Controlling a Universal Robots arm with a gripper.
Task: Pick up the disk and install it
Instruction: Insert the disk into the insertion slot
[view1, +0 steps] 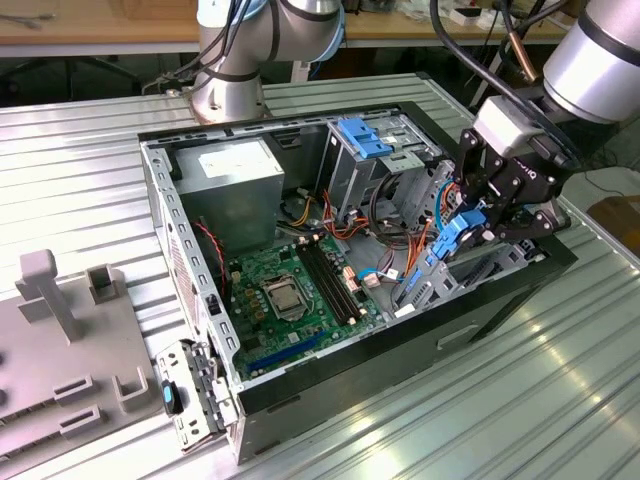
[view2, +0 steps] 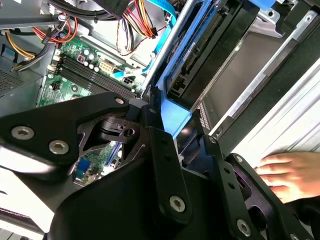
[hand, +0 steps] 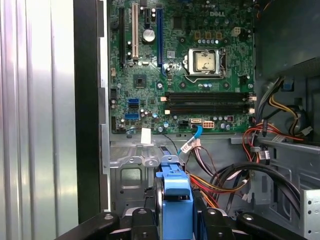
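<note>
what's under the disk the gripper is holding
The disk, clamped in the gripper, hangs over a grey metal bracket and loose cables inside the case. Whatever sits directly beneath is covered by the disk itself.

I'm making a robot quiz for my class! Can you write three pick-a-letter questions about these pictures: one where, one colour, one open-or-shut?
1. Where is the disk? A) in the pincer B) on the floor C) on a shelf
2. What colour is the motherboard? A) red B) green C) white
3. The computer case is: A) shut B) open C) boxed up
Answers: 1 A, the pincer grips its blue rails. 2 B, the board looks green. 3 B, its insides show.
</note>
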